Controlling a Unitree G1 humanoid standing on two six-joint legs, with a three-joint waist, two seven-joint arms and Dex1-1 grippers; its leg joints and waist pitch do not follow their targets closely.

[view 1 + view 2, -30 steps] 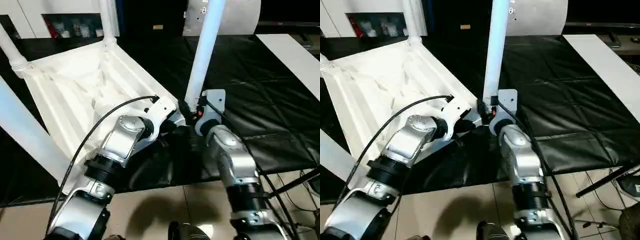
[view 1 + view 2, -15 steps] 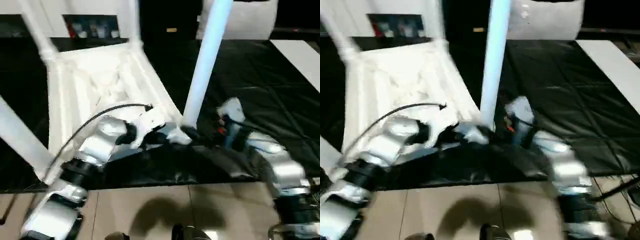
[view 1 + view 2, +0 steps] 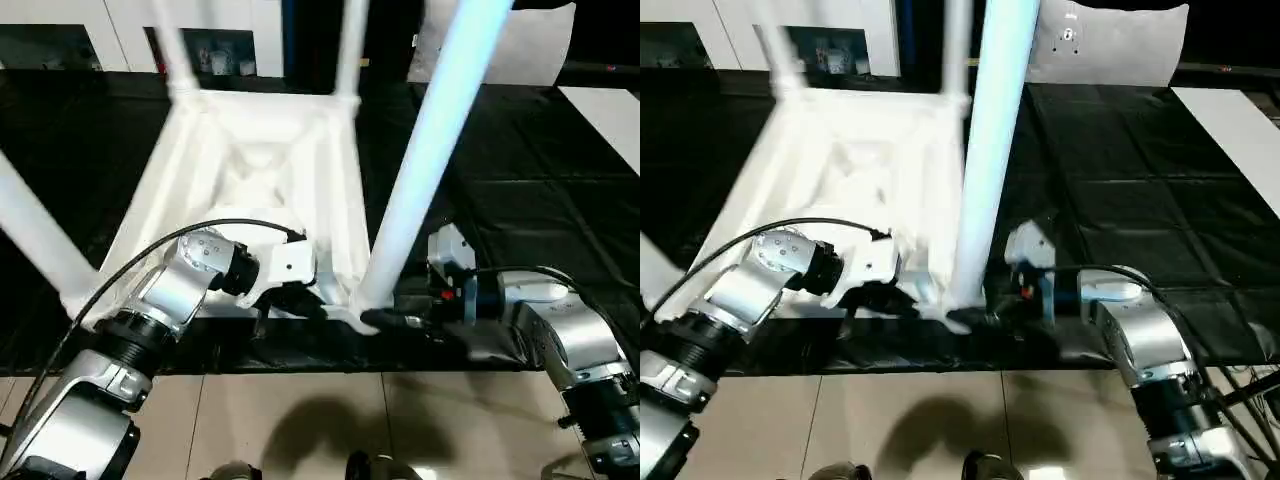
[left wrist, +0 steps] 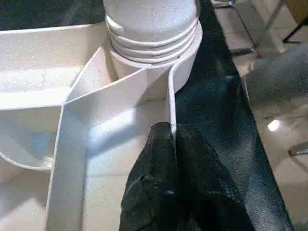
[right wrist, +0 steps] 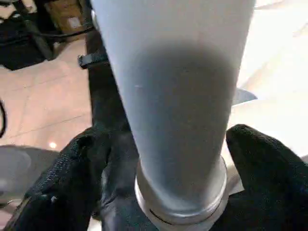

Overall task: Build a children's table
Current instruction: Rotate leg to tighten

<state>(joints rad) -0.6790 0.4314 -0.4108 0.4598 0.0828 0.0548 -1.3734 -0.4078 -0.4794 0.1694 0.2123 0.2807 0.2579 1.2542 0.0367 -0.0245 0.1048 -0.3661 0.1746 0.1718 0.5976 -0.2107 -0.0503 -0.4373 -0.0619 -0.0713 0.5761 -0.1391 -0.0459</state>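
The children's table lies upside down, its ribbed white top [image 3: 250, 170] facing up on a black mat. Several white legs stand up from it; the nearest leg [image 3: 430, 150] rises from the near right corner. My left gripper [image 4: 171, 139] is shut on the thin rim wall of the top, right beside that leg's ringed socket [image 4: 151, 45]. My right gripper [image 3: 395, 322] is open at the foot of the same leg [image 5: 178, 110]. Its black fingers [image 5: 82, 178] stand wide apart, one on each side of the leg.
The black mat [image 3: 520, 180] ends at a tiled floor [image 3: 300, 420] just in front of me. A flat white board [image 3: 1240, 130] lies at the far right. White cabinets [image 3: 100, 15] and a white sheet [image 3: 1110, 45] stand at the back.
The whole picture has swung, so the camera moved. My right forearm has dropped low and now reaches the leg from the right. The left gripper keeps its hold on the rim.
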